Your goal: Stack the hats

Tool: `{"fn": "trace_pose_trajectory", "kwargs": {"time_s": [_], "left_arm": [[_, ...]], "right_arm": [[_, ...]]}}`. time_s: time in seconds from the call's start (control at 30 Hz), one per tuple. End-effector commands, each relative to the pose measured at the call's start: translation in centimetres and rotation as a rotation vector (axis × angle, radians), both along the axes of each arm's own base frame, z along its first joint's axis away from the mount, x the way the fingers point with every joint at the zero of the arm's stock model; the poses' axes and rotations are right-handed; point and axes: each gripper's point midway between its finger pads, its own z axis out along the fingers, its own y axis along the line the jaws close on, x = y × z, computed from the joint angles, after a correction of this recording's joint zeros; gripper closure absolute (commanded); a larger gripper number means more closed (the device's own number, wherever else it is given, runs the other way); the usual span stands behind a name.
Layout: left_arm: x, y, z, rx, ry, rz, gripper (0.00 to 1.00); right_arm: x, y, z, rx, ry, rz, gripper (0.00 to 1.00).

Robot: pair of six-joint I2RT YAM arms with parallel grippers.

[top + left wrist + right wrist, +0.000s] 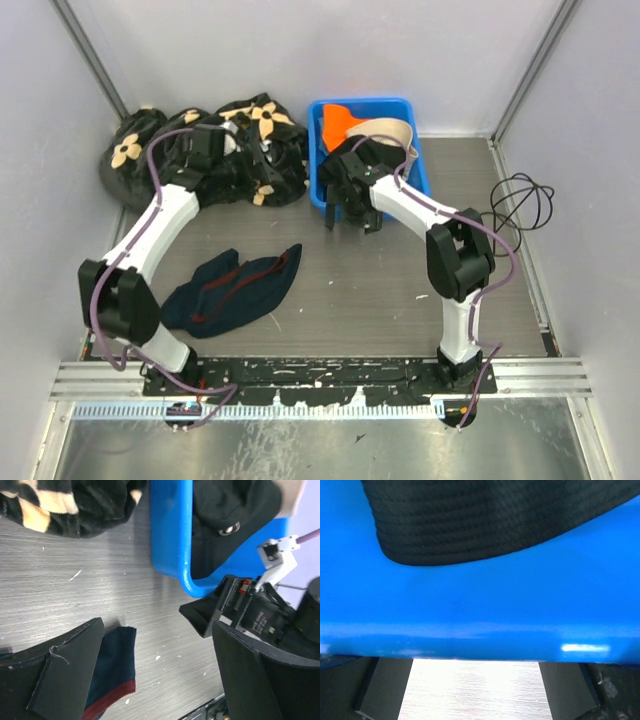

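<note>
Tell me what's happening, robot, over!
Left tool open, empty. Right tool open, at blue bin wall. Black hat inside bin. Wall between tool and hat.

Looks onto a glossy bright-blue plastic bin [480, 610], wall and rim spanning the full width. Shows, inside it at the top, a black woven-fabric hat brim [485, 520] with curved rows of stitching, lying against the blue wall. Finds pale, brushed bench [470, 672] below the rim. Frames that strip with the two dark fingers [382, 692] of the right tool [475, 695], spread wide, nothing between them, just under the rim; contact with it unclear.
</note>
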Motion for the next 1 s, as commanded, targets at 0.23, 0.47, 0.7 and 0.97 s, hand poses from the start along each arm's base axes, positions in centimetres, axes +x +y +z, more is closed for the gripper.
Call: {"fn": "trace_pose_trajectory", "kwargs": {"time_s": [0.23,0.47,0.7,0.97], "left_arm": [[-6.7,1.3,-1.0,-0.077,0.051,-0.079,0.02],[-18.1,0.4,-0.8,-0.023,0.194,-0.168,0.07],[-24.8,-4.7,-5.7,-0.101,0.415,-0.229,0.86],[-21.1,-3.2,-17.0,0.186,0.588,-0.098,1.0]], "right_arm": [[3.4,0.5,6.8,0.068,-0.192,0.087,0.0],[1.4,-0.8,11.4,0.102,-0.293,0.109,0.0],[1.4,-1.9,12.2,0.108,-0.316,0.113,0.0],[0.3,-2.5,12.7,0.149,-0.324,0.13,0.0]]}}
